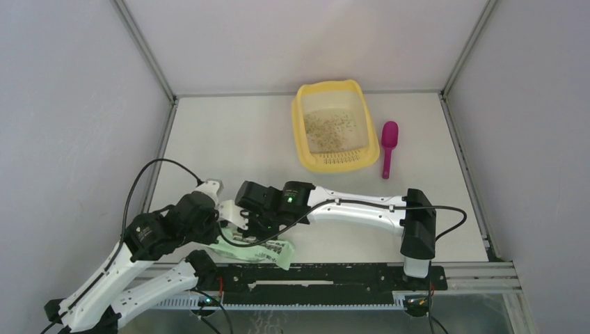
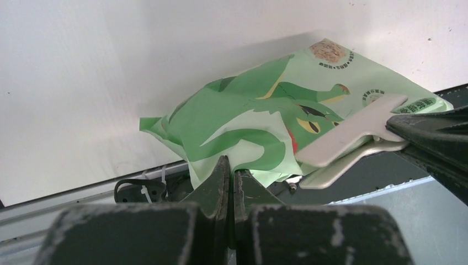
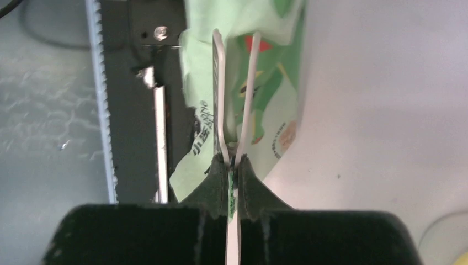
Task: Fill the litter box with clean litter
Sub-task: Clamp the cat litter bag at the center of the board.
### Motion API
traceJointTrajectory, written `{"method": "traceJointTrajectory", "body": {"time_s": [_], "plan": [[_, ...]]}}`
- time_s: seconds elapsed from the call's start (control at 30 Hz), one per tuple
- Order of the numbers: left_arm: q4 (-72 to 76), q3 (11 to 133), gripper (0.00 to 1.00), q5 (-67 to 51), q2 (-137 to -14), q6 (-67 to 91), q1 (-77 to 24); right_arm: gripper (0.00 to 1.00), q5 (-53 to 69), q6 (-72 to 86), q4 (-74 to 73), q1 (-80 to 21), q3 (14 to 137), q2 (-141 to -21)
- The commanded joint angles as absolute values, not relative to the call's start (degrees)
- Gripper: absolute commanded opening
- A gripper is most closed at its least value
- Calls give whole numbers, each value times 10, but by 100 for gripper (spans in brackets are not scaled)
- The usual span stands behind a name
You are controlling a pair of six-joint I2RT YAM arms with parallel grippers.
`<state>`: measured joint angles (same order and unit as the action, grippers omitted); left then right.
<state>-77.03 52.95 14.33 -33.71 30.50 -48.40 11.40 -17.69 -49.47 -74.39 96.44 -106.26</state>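
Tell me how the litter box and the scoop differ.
The litter box is yellow, the scoop magenta. The box dwarfs the scoop. The box holds a thin scatter of litter; the scoop looks empty. Both lie on the far side of the table.

The bag [image 2: 248, 116] before me is light green with darker green print, its clip [image 2: 353, 135] cream. Far from me: yellow litter box [image 1: 337, 161], speckled beige litter [image 1: 332, 126], magenta scoop [image 1: 388, 146].

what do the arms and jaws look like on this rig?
The left arm and right arm have white link shells, black joint housings and loose black cables. A green light glows on the right wrist. Jaws: matte black tapering wedges; the left gripper looks scuffed.
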Motion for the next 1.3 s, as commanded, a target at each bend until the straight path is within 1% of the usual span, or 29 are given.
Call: {"method": "traceJointTrajectory", "body": {"time_s": [0.0,0.2,0.43,0.47,0.5,0.6,0.63,0.67,0.8,0.87,0.93,0.97,1.07,1.1,1.13,1.27], "plan": [[-507,632,0,-37,-335,234,-501,0,-98,-42,-358,-707,938,-1134],[-509,643,0,-49,-335,234,-494,0,-134,-39,-367,-710,938,-1140],[-504,642,0,-58,-336,230,-491,0,-85,-65,-363,-711,943,-1143],[-504,642,0,-58,-336,230,-490,2,-72,-67,-362,-709,944,-1143],[-503,642,0,-57,-335,228,-490,7,-63,-70,-359,-709,942,-1142],[-503,641,0,-57,-334,227,-490,44,-21,-81,-356,-708,937,-1137],[-503,640,0,-58,-334,227,-490,53,-9,-84,-359,-705,937,-1136],[-502,639,0,-59,-334,227,-490,56,11,-85,-358,-702,936,-1134],[-501,636,0,-59,-332,226,-489,60,56,-86,-349,-688,927,-1117],[-501,634,0,-59,-330,225,-489,62,77,-85,-337,-681,915,-1097],[-501,633,0,-57,-329,222,-489,66,95,-77,-311,-670,891,-1066],[-499,633,0,-56,-328,221,-488,70,107,-72,-292,-661,876,-1049],[-496,635,0,-47,-331,216,-488,91,136,-53,-254,-629,829,-999],[-493,636,0,-43,-334,215,-488,97,139,-47,-249,-618,816,-985],[-487,636,0,-40,-336,215,-488,99,140,-39,-243,-608,802,-972],[-459,637,0,-33,-354,212,-488,99,137,-8,-206,-559,735,-894]]}}
